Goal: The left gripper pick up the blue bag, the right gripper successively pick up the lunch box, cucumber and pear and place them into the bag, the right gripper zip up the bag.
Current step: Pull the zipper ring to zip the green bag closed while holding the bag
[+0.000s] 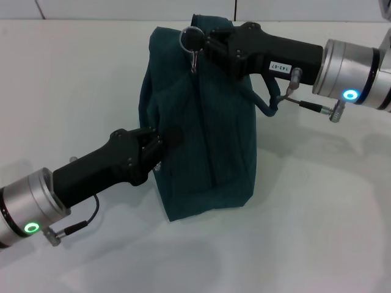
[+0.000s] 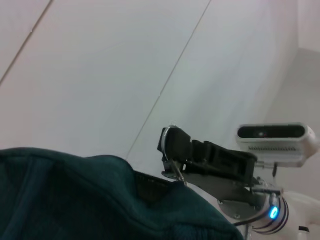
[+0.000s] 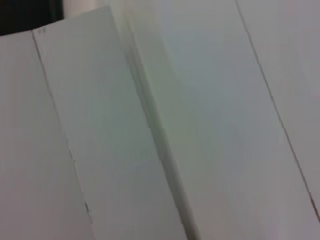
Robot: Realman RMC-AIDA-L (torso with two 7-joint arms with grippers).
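Near left, the left tool [image 1: 160, 141] is pinching the blue bag's [image 1: 208, 140] side, mid-worktop [image 1: 317, 207]. Soft floppy fabric, so it needs bracing. At the far top, the right tool [image 1: 198, 41] is clamped on the zipper ring [image 1: 190, 38], the sensible hold.

Black arms, silver cuffs, glowing ring lights

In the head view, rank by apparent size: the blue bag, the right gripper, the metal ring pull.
Largest to smallest:
1. blue bag, by far the biggest.
2. right gripper, shut on the ring pull at the bag's top end.
3. metal ring pull, a small loop, partly hidden by the gripper.
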